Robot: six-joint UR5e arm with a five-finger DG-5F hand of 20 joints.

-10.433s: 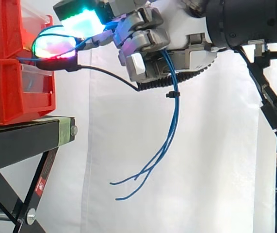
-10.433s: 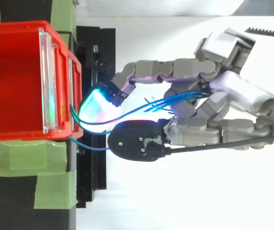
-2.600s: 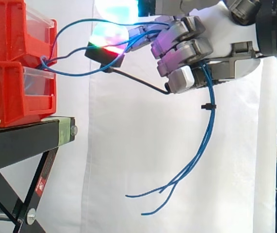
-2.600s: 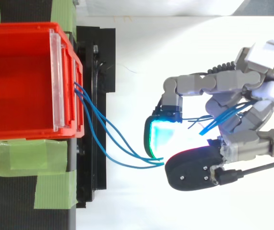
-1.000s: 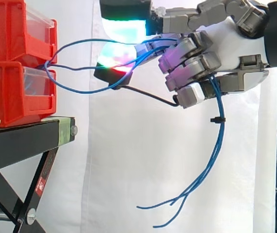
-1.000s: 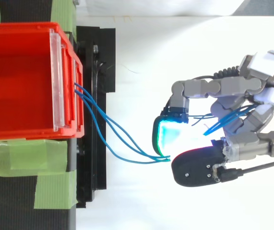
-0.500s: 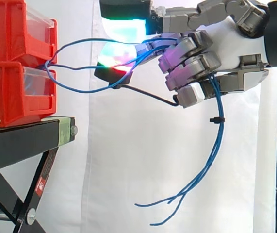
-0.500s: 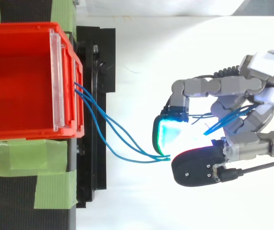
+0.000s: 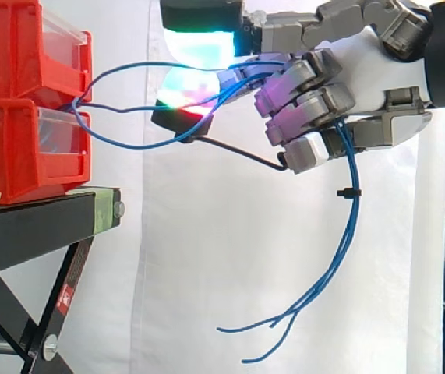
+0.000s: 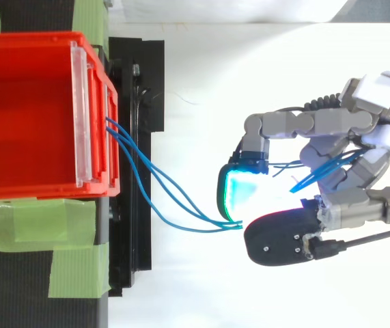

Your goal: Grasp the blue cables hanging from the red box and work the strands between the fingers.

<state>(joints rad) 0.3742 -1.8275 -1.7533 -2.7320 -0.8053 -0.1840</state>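
Several blue cables (image 9: 353, 210) come out of the front of the red box (image 9: 19, 140), where two bins are stacked, and swing across open air in loose loops to the hand (image 9: 362, 70). In the top view the strands leave the box (image 10: 24, 116) at its clear front strip and run together into the narrow gap between two glowing pads (image 10: 239, 195), one cyan-green, the other showing its black back. Past that pinch the strands pass under the curled fingers, cross the palm and drop from the heel of the hand in a long bundle, bound by a small black tie (image 9: 348, 191), the loose ends fanning out low down.

The hand is closed on the cables: fingers bent over them, thumb pad pressed toward a finger pad with the strands between. It is held level and well clear of the box, fingertips pointing toward it, higher than the stand top, with the arm coming in from the right edge.

Beneath the box is a black stand (image 9: 35, 226) on angled legs, with green tape (image 10: 37, 225) on its top. A white curtain (image 9: 206, 257) hangs behind everything.
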